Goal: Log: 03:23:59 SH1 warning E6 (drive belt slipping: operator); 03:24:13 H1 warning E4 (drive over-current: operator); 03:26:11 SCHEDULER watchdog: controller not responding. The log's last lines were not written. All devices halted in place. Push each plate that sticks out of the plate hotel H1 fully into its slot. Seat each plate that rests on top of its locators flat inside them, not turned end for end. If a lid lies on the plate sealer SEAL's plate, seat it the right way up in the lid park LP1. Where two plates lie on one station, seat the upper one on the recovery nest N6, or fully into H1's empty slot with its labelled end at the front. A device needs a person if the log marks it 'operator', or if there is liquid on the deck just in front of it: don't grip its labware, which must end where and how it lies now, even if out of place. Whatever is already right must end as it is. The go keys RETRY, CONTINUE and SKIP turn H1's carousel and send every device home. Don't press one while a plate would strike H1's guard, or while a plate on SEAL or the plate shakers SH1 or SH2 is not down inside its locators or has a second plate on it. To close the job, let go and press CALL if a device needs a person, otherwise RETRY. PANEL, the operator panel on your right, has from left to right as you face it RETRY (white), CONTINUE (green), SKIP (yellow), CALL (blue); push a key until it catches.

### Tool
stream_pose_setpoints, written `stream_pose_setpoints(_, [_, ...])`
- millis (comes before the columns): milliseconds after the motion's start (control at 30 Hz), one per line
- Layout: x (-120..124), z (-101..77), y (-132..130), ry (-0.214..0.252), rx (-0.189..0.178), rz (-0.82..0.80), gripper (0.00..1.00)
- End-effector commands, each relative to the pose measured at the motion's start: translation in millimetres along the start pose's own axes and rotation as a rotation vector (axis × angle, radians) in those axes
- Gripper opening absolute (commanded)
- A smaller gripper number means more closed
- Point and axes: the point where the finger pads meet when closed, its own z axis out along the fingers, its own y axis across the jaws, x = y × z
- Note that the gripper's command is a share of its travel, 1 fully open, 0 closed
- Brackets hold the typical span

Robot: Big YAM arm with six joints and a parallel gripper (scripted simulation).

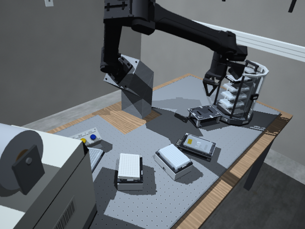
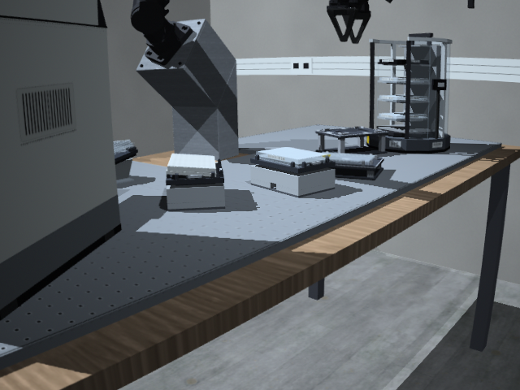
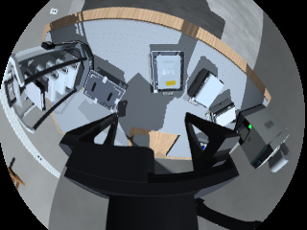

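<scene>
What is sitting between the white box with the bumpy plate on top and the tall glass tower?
In the top view, between the white shaker and the plate hotel lie a flat holder with a yellow-marked lid and an empty black nest.

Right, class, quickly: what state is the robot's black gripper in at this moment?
Black parallel gripper: open, fingers spread wide, holding nothing, raised beside the tall clear-walled plate hotel.

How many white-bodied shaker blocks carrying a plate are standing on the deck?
2. One shaker stands nearer the big grey machine; the second shaker stands at its right in the top view, beside the yellow-labelled plate. Others could be hidden behind the machine.
</scene>
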Motion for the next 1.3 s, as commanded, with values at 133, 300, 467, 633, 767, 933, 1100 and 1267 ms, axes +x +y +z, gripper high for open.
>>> stream_pose_setpoints(133, [-11, -6.5, -36, -0.014, -0.014, 0.196, 1.0])
stream_pose_setpoints(300, [-5, -3.6, -52, -0.008, -0.009, 0.167, 1.0])
stream_pose_setpoints(467, [-16, -17.0, -58, -0.039, -0.018, 0.173, 1.0])
stream_pose_setpoints(633, [-4, -3.1, -79, -0.006, -0.007, 0.163, 1.0])
stream_pose_setpoints(767, [-3, -3.2, -93, -0.004, -0.006, 0.161, 1.0])
stream_pose_setpoints(933, [-5, -5.1, -107, -0.006, -0.007, 0.164, 1.0])
stream_pose_setpoints(1100, [0, -2.6, -120, 0.001, -0.003, 0.155, 1.0])
stream_pose_setpoints(1267, [-2, -3.7, -137, -0.002, -0.004, 0.159, 1.0])
